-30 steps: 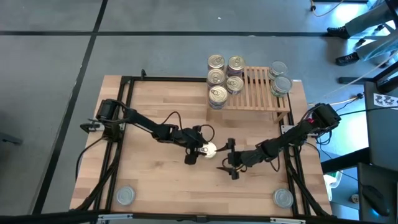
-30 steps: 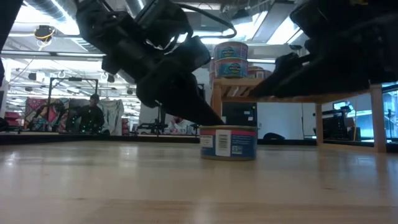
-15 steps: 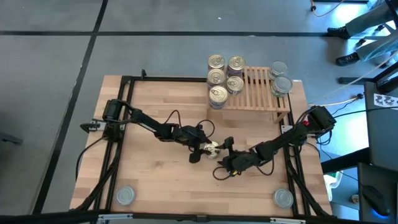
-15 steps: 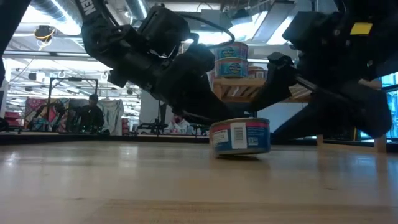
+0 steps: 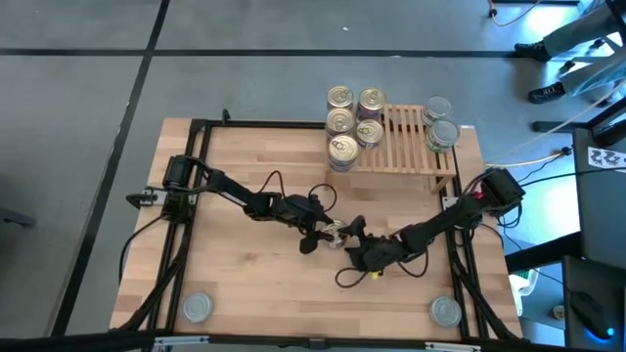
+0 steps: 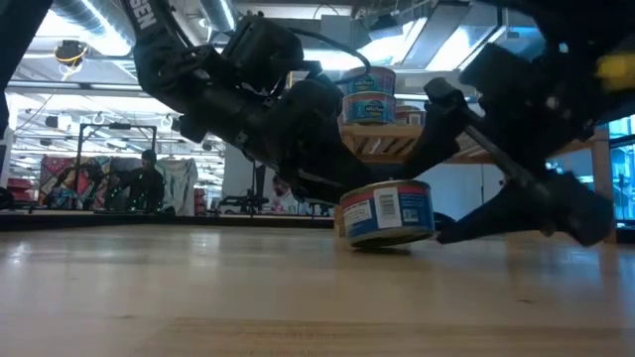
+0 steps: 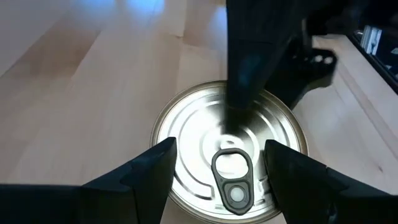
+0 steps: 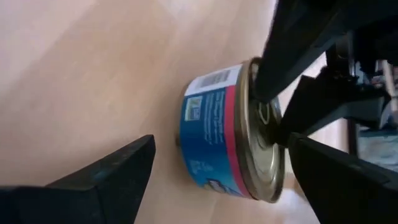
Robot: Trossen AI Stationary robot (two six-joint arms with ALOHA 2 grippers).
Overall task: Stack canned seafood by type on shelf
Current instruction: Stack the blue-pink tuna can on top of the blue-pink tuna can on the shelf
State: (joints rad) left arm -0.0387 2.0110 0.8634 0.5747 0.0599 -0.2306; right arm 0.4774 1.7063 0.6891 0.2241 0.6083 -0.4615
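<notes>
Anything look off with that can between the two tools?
Yes. The can at mid-table sits tilted, one edge lifted off the table. The left tool and right tool both crowd it, open on either side, neither clamped.

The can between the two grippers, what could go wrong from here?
The can sits tilted on the table, one edge lifted, so it might tip or skid. Both the left gripper and the right gripper crowd it and could knock together. The left gripper is open around the can's top, not clamped, so the can may slide away.
</notes>
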